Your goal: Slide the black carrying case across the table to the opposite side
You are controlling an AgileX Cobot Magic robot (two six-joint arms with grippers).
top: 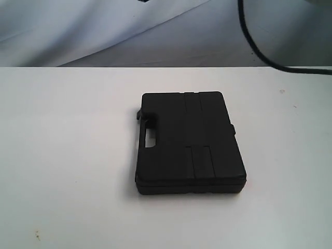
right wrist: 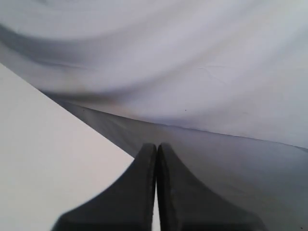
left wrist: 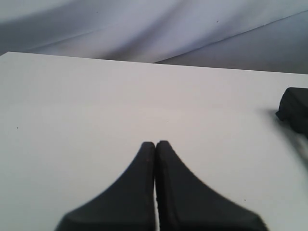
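Left wrist view: the left gripper (left wrist: 155, 144) is closed right up. Its two dark fingers (left wrist: 132, 192) are pressed together along their length w/ only a hairline seam btw them, and they hold nothing. The fingers point out over the white table (left wrist: 72, 120); the tips are well clear of the top. One corner of the black carrying case (left wrist: 294, 108) shows at the picture's edge, well apart from the fingertips, w/ bare tabletop btw them. Pale grey cloth (left wrist: 144, 29) hangs in folds beyond the table's far edge.

Right wrist view: the right gripper (right wrist: 156, 147) is also fully closed, finger against finger, gripping nothing. It is high above the table, w/ the table's edge and the grey cloth (right wrist: 207, 72) past it in the background. The case isn't in this picture.

Exterior view: the case (top: 189, 142) lies flat on the table (top: 67, 155), approx mid-table and slightly right of centre. Its handle (top: 148, 136), w/ an oblong cutout, faces the left of the view, and a small tab sticks out of the opposite side. Wide white surface lies to both sides of it, marked only by a few tiny specks (top: 281, 92). A black cable (top: 248, 36) curves down at upper right, in front of the far edge and the cloth (top: 104, 26).
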